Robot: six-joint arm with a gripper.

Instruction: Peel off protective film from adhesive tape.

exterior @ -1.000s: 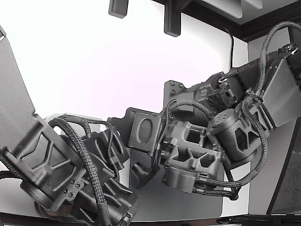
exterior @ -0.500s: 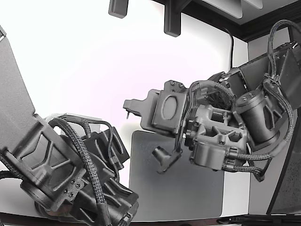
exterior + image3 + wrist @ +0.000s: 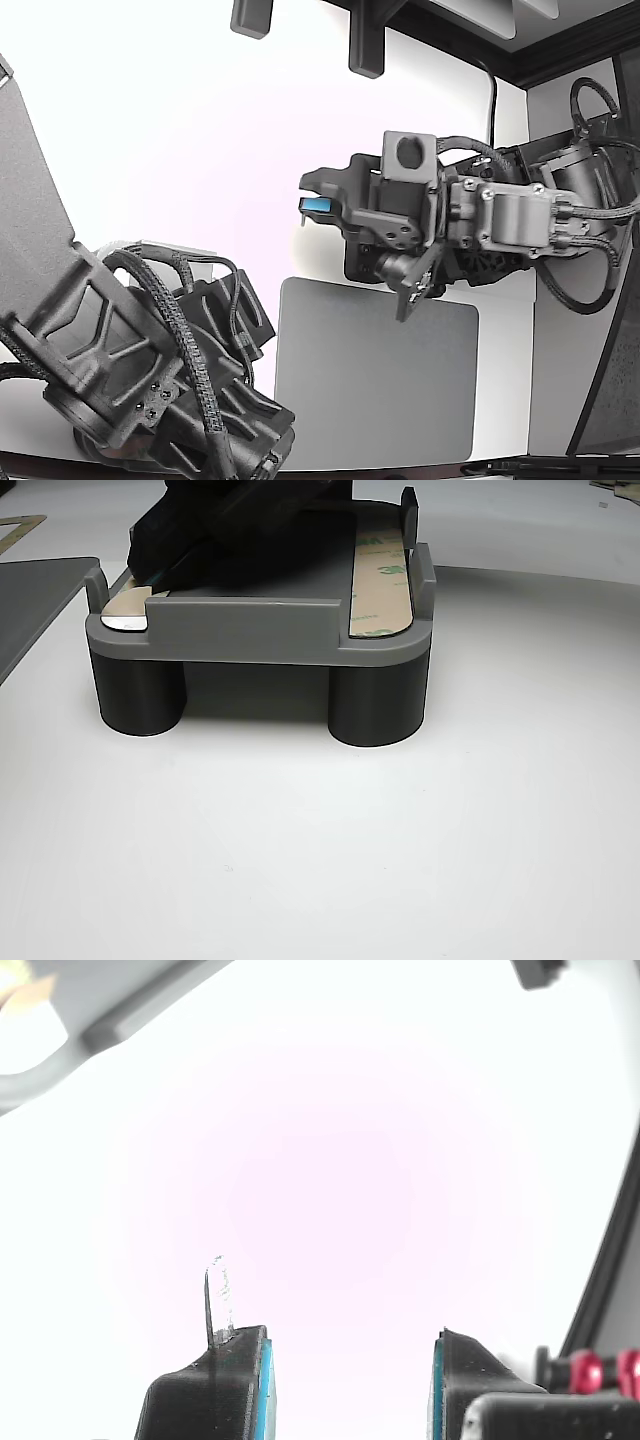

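Observation:
In the wrist view my gripper (image 3: 350, 1348) is open, with a wide gap between its blue-padded fingers (image 3: 228, 1380). A thin clear sliver (image 3: 218, 1295), perhaps film, stands up from one fingertip. In the exterior view the gripper (image 3: 312, 197) hangs in the air above the table and points to that view's left. The other view shows a grey fixture (image 3: 250, 630) that carries a tape strip (image 3: 381, 575) with a printed liner along one side. A second strip end (image 3: 124, 611) lies at the opposite side, partly under a dark body (image 3: 230, 530).
A second arm (image 3: 130, 370) fills the exterior view's lower left. A grey mat (image 3: 380, 400) lies on the white table below my gripper. Dark fixtures hang at the top (image 3: 365, 45), and a dark panel stands at the far right.
My arm has risen from low beside the second arm and swung toward the exterior view's right. The wrist has rolled, and the gripper now sits higher, away from the mat.

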